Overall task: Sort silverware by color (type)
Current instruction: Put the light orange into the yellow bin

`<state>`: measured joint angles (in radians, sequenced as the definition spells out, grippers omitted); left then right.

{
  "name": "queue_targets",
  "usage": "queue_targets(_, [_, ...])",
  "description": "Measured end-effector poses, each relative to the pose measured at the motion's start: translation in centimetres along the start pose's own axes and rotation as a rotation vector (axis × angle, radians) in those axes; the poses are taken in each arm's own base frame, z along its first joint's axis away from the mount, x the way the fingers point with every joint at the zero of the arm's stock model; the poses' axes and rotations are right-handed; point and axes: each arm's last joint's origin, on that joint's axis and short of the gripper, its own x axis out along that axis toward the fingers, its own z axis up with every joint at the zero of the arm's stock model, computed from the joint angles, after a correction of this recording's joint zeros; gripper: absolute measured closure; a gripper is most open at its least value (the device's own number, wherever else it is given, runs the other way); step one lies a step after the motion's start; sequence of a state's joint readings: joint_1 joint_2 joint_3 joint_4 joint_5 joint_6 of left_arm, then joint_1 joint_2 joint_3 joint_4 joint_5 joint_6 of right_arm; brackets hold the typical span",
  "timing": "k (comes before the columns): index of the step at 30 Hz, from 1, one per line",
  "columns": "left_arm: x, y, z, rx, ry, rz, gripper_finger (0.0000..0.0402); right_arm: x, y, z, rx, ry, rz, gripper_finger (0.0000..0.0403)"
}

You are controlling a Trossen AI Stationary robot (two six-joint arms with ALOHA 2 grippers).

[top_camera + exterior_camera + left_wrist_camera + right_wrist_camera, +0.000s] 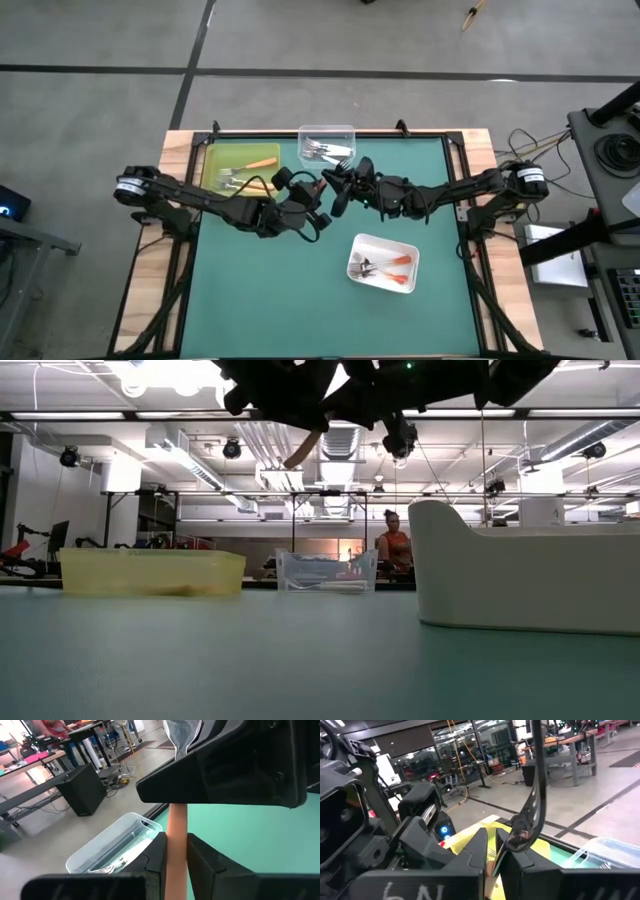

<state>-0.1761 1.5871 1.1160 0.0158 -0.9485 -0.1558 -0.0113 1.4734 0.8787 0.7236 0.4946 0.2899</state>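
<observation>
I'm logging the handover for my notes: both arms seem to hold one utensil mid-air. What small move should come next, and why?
Probably the left tool should open: it grips the tan-handled utensil by its handle, while the right tool has shut on the metal end, above the green table.

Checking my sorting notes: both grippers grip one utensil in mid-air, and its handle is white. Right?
No: the utensil has a light tan handle, not white, as the left wrist view shows. The left gripper and right gripper do both grip it in mid-air.
</observation>
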Motion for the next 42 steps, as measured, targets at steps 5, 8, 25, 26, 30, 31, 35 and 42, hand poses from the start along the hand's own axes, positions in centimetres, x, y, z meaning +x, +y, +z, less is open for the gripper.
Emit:
queue_targets(5, [0.0,-0.1,0.0,-0.008,0.006,-0.022,0.0332,-0.3,-0.2,0.1,-0.059,0.03,-0.017,0.0388])
queue_targets(8, [-0.1,-0.2,0.1,-0.014,0.006,-0.059,0.03,-0.5,-0.6,0.1,-0.096,0.059,-0.055,0.0389])
queue_targets(25, [-2.9,1.2,2.7,0.226,-0.082,-0.441,0.0214,-3.3,-1.0,2.7,-0.436,0.589,0.019,0.0391])
queue_targets(26, [-3.1,1.4,3.0,0.239,-0.105,-0.485,0.0214,-3.4,-0.8,2.8,-0.444,0.603,0.045,0.0391])
queue_targets(30, [-2.9,2.7,4.2,0.258,-0.178,-0.492,0.0215,-3.4,-0.6,2.9,-0.448,0.619,0.12,0.0391])
queue_targets(31, [-2.7,2.9,4.4,0.259,-0.19,-0.481,0.0215,-3.4,-0.6,2.9,-0.451,0.622,0.127,0.0391])
queue_targets(35, [-1.8,3.8,4.9,0.259,-0.236,-0.523,0.0215,-3.3,-0.5,2.8,-0.455,0.622,0.131,0.0391])
queue_targets(42, [0.4,4.6,5.1,0.228,-0.281,-0.558,0.0215,-3.2,-0.7,2.1,-0.464,0.644,0.128,0.0391])
